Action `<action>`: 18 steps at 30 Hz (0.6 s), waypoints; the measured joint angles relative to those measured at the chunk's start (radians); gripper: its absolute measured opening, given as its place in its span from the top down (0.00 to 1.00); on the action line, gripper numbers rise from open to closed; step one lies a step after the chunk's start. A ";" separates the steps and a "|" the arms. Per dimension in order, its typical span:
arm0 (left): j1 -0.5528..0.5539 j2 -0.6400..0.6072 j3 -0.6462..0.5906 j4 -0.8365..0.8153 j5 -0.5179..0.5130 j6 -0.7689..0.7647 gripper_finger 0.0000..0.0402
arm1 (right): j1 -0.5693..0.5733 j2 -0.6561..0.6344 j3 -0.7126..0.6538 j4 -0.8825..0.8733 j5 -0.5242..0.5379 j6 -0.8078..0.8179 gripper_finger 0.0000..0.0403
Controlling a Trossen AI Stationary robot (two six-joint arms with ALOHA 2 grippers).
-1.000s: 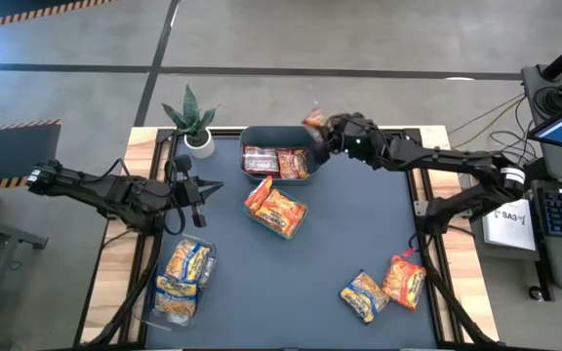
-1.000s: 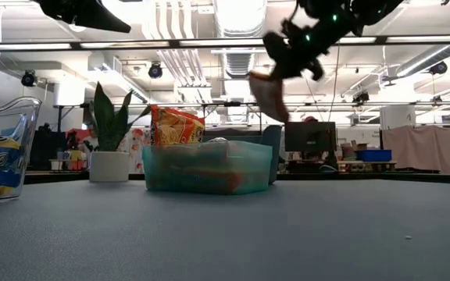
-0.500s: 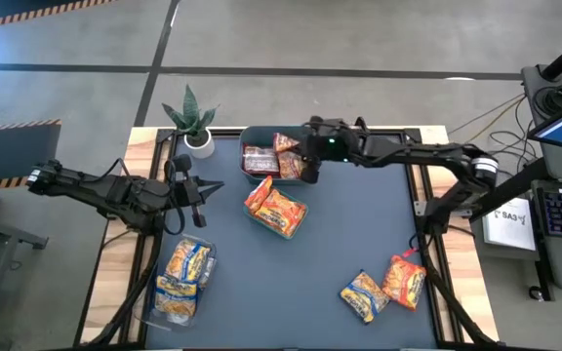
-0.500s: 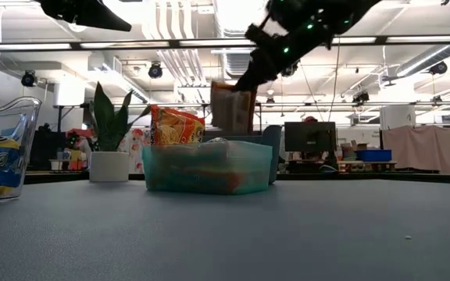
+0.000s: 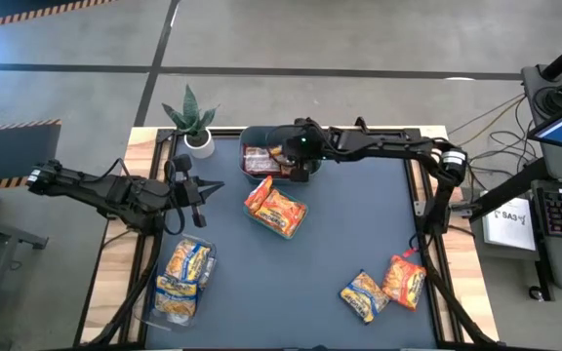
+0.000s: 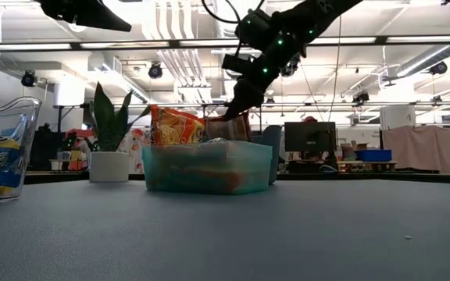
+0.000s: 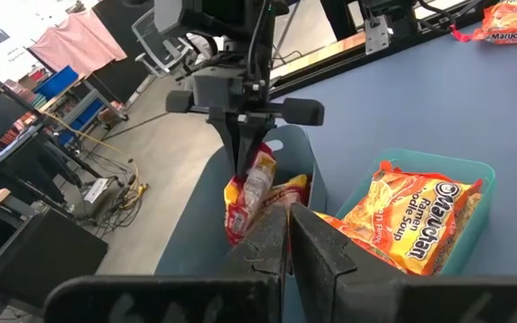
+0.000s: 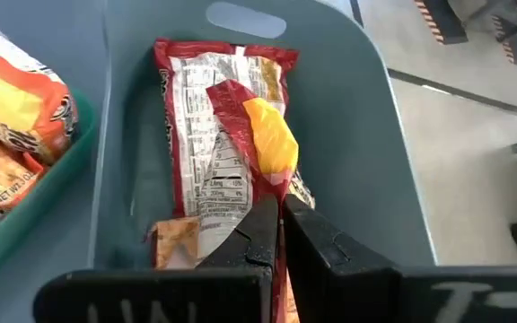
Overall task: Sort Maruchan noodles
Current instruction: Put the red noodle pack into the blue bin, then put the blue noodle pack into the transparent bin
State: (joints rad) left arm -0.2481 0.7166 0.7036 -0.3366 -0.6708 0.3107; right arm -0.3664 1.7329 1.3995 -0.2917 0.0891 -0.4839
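– Where is the red noodle packet (image 8: 257, 152) held?
– It is gripped by the closed right claw (image 5: 294, 159) just over the grey tub (image 5: 252, 136), above another packet (image 8: 203, 152) laid inside.
– And the left claw (image 5: 199, 198)?
– It is kept closed, empty, above the surface (image 5: 340, 234).

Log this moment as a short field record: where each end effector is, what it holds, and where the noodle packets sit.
right end effector: over the grey-teal tub, shut on a dark red packet
tub contents: another dark red packet lying flat
left end effector: shut, empty, waiting at the table's left side
green tray: holds orange packets, beside the tub
clear bin: holds yellow-and-blue packets
loose on table: one yellow packet and one orange packet, near right
plant: at far left corner
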 joint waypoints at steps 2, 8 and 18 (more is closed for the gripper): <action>0.000 0.000 0.000 0.000 0.000 0.000 1.00 | 0.000 0.000 0.007 -0.003 0.009 -0.012 0.98; 0.000 0.000 0.000 0.000 0.000 0.000 1.00 | 0.002 -0.003 0.015 -0.071 0.042 -0.059 0.98; 0.000 0.000 0.000 0.000 0.000 0.000 1.00 | 0.002 -0.002 -0.013 -0.114 0.004 0.056 0.92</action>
State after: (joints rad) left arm -0.2478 0.7166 0.7036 -0.3370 -0.6707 0.3103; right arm -0.3641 1.7306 1.3869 -0.4053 0.0932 -0.4280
